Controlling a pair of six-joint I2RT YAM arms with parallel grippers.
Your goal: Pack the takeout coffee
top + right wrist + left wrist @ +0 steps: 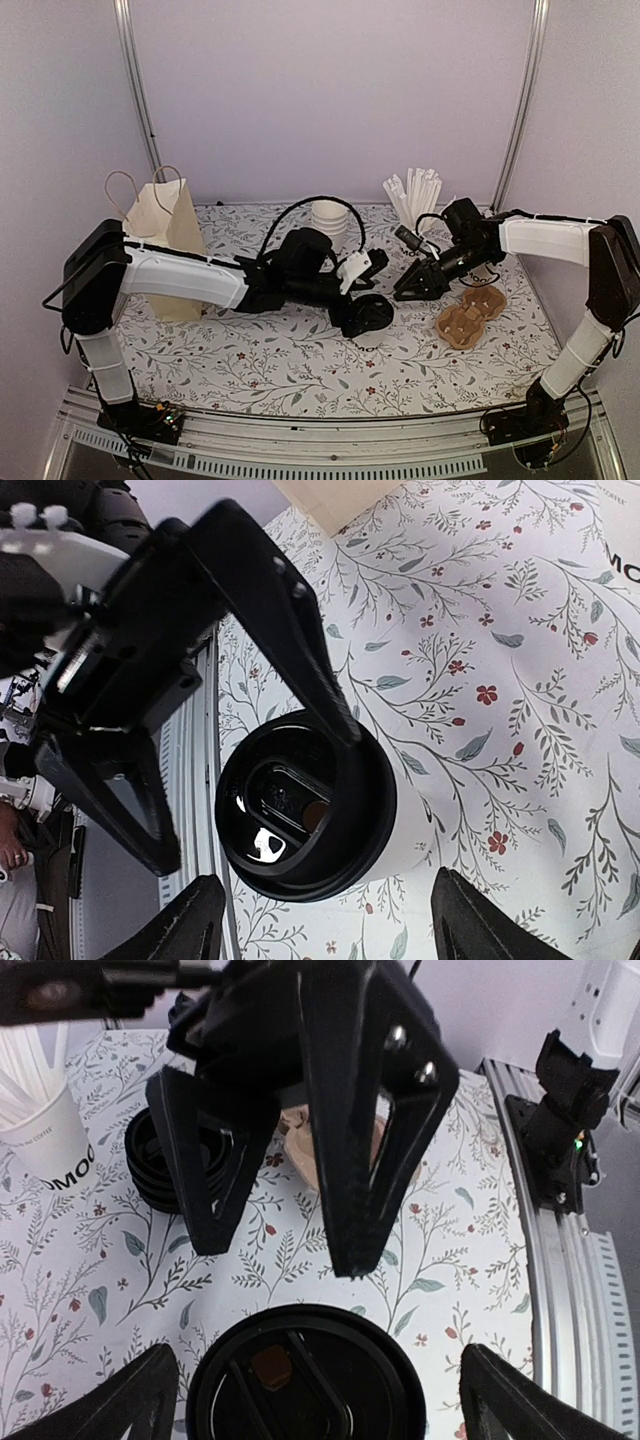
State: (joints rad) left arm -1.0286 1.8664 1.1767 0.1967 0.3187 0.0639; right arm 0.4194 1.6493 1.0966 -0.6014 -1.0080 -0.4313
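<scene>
Straddling the small white paper cup with round black plastic lid [300, 815] now: left gripper [318, 1380], jaws wide, clear of it. Just beside that cup, right gripper [325, 900], jaws parted, empty.

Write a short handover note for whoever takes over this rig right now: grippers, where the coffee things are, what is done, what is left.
Left gripper: open, fingers either side of the lidded cup, not gripping it.
Right gripper: open and empty, just beyond that cup.
Things: the cup stands upright on the table; the cardboard carrier lies to the right, empty; the paper bag stands at the back left.
Done: one cup has its lid.
Left: nothing is packed yet; probably the cup goes into the carrier next.
</scene>
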